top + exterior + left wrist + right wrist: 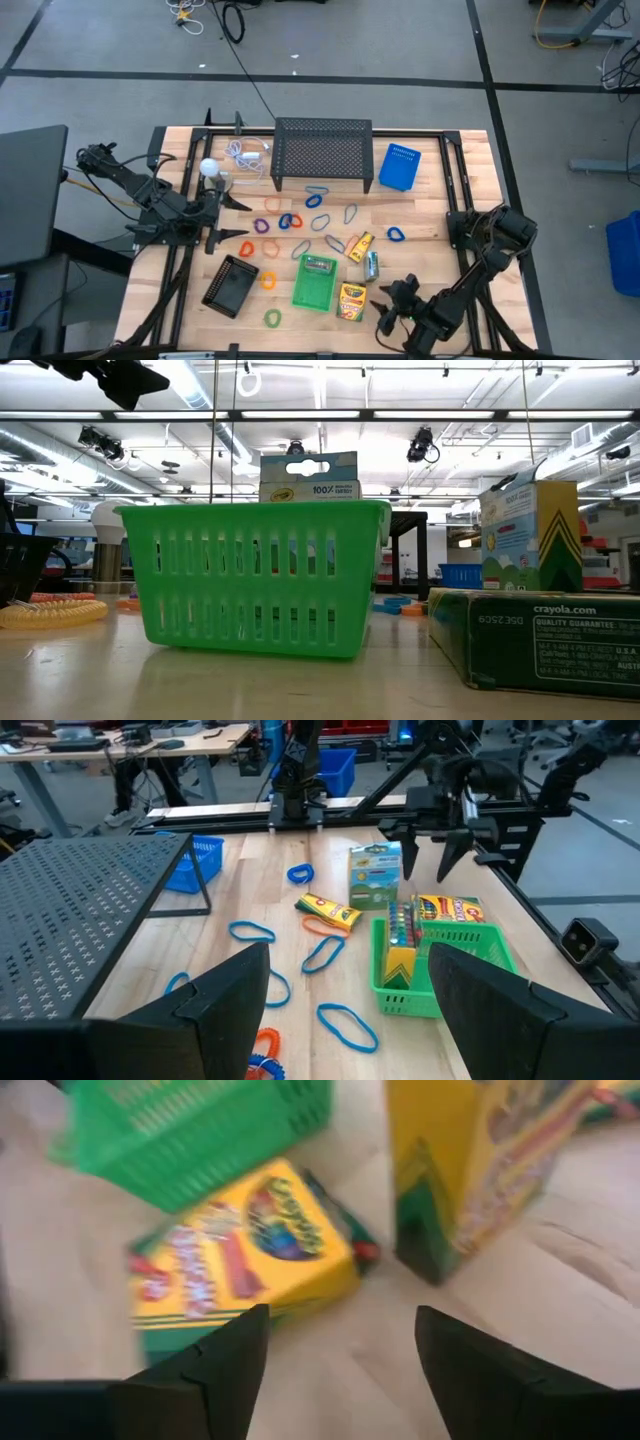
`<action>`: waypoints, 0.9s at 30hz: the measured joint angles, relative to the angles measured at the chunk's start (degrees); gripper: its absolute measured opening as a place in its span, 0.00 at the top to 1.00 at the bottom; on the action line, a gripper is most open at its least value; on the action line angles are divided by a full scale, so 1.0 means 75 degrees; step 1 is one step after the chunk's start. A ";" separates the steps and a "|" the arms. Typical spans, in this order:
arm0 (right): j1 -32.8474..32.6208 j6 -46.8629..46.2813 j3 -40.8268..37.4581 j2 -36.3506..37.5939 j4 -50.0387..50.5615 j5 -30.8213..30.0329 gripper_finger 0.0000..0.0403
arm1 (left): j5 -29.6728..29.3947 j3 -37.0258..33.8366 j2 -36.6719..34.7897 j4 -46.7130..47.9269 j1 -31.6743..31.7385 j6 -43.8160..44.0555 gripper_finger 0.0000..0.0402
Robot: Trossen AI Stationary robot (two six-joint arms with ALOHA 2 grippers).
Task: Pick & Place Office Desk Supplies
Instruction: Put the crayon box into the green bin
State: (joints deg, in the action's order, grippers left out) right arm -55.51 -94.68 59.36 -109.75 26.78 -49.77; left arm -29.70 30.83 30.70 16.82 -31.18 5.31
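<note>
On the wooden surface (420,225), seen from above, four crayon boxes are showing: one lying flat (351,300) just right of the green basket (313,283), one standing upright (372,265) just behind it, one lying at an angle (360,246) near the middle, & one sitting inside the basket (318,265). Boxes are yellow w/ green marks. Thin loops are lying scattered across the middle, approx. a dozen; exact count is hard to tell. Most are blue (395,235), a few orange (268,280), one purple (247,247), one green (272,318).

Right hand (390,308) is hovering at the front right, just beside the flat crayon box, fingers standing wide apart & holding nothing. Its wrist view is showing that flat box (240,1255) lying just beyond the left finger, not touching, w/ the upright box (470,1170) beside it & the basket (190,1130) behind.

Left hand (222,220) is waiting at the left side, fingers wide, empty, w/ loops lying near it.

Also on the surface: a black mesh stand (322,152) at the back, a blue box (400,167) to its right, a black tray (230,286) front left, a white light bulb & white coiled cable (248,155) back left.
</note>
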 joint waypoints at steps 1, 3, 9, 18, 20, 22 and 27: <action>-0.0048 0.0000 0.0041 0.0000 -0.0003 -0.0156 0.36 | 0.0033 0.0000 0.0003 -0.0002 0.0001 -0.0030 0.30; -0.0108 0.0088 0.0195 0.0000 0.0083 -0.0364 0.39 | 0.0065 0.0002 0.0003 -0.0017 0.0000 -0.0082 0.29; -0.0092 0.0624 0.0805 0.0006 0.0896 -0.0749 0.48 | 0.0229 0.0000 0.0003 -0.0092 0.0000 -0.0052 0.29; -0.0067 0.0974 0.1034 0.0006 0.1122 -0.0409 0.55 | 0.0185 0.0000 0.0000 -0.0224 0.0002 -0.0166 0.29; -0.0067 0.1178 0.1034 0.0006 0.1080 0.0127 0.56 | 0.0180 0.0002 0.0000 -0.0221 0.0002 -0.0213 0.30; -0.0075 0.1454 0.1034 0.0006 0.0918 0.0492 0.57 | 0.0179 0.0000 0.0000 -0.0224 0.0000 -0.0233 0.29; -0.0075 0.1309 0.1034 0.0006 0.0611 0.0660 0.57 | 0.0224 0.0000 0.0000 -0.0221 0.0002 -0.0234 0.29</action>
State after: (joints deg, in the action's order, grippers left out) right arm -56.07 -84.86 67.11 -109.71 31.37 -44.82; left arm -28.02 30.83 30.70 15.16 -31.16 3.55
